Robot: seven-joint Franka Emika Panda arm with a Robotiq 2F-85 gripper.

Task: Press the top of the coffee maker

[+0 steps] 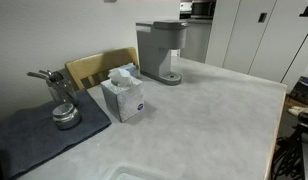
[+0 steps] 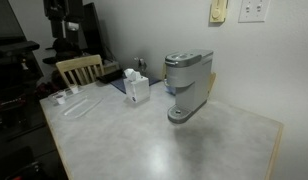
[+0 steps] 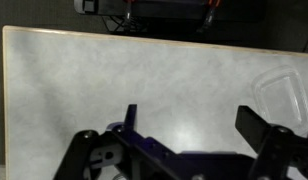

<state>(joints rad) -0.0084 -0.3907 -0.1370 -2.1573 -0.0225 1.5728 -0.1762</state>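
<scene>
Gripper (image 3: 190,115) right up close in the wrist view, jaws spread wide, nothing held, bare table (image 3: 94,80) beneath. A clear plastic tray (image 3: 284,90) peeks in at the side. Further out, in both exterior views, the coffee maker (image 1: 162,50) (image 2: 187,85) stands upright, with the tissue box (image 1: 124,95) near it. The danger, I'd say: open fingers catch the head's rim, or an off-centre push tips the machine.

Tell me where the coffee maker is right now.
In both exterior views the coffee maker stands upright on the table near the wall, apart from the tissue box.
</scene>
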